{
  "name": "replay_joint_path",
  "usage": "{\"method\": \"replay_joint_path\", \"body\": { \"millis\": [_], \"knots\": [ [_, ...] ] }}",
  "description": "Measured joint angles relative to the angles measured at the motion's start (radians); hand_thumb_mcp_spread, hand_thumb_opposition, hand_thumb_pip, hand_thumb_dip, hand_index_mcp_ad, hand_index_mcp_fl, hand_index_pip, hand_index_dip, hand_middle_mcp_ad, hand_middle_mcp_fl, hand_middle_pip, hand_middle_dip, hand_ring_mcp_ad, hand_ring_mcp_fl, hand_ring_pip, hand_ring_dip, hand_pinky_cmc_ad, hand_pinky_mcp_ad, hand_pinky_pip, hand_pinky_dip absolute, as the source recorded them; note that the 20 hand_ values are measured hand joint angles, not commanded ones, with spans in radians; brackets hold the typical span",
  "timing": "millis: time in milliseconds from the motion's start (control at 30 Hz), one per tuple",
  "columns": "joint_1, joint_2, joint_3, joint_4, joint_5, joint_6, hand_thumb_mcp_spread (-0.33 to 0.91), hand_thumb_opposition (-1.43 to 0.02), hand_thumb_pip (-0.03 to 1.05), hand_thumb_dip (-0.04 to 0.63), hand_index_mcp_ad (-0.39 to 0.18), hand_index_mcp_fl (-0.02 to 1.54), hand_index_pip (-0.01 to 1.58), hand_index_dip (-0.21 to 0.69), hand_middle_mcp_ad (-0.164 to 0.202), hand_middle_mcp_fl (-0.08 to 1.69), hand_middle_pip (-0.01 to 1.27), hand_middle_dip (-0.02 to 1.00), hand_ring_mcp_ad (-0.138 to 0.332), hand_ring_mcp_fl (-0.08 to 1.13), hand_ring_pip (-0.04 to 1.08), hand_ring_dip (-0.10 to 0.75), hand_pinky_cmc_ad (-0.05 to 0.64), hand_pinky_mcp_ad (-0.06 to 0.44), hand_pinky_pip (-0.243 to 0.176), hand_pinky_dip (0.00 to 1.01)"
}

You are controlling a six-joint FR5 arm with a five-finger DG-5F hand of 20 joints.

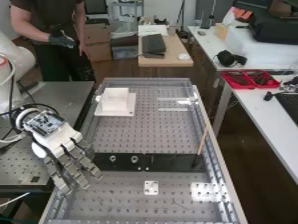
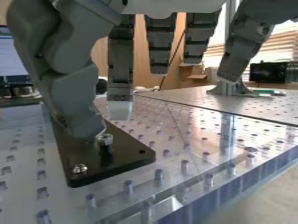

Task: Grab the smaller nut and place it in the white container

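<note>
At left, the hand [image 1: 63,140] is open, fingers loosely extended, holding nothing. Just beside it, the smaller nut [image 2: 104,140] sits on the black bar [image 1: 174,163]; grasping and placing remain. Farther off: the white container [image 1: 114,101].

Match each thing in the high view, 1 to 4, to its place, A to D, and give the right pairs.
Things:
1. White container
2. Black bar
3. Red tray
4. Hand

Places:
A. On the white table at the right
B. Beside the black bar's left end
C. Towards the far end of the bench
D. Flat under the larger nut

Right pairs: 1-C, 2-D, 3-A, 4-B
</note>
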Motion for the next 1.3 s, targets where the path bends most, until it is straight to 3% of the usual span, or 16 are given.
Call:
{"method": "replay_joint_path", "body": {
  "millis": [467, 1300],
  "knots": [
    [0.001, -0.026, 0.003, 0.031, 0.002, -0.009, 0.4, -0.82, 0.65, 0.253, -0.12, 0.1, 1.55, 0.175, 0.068, 0.11, 0.13, 0.23, 0.143, 0.0, 0.09, 0.11, 0.4, 0.311, -0.091, 0.4],
    [-0.013, -0.025, 0.016, -0.008, -0.034, -0.012, 0.4, -0.82, 0.65, 0.253, -0.12, 0.14, 1.55, 0.175, 0.068, 0.12, 0.13, 0.23, 0.147, 0.0, 0.09, 0.11, 0.4, 0.309, -0.091, 0.4]
  ]
}}
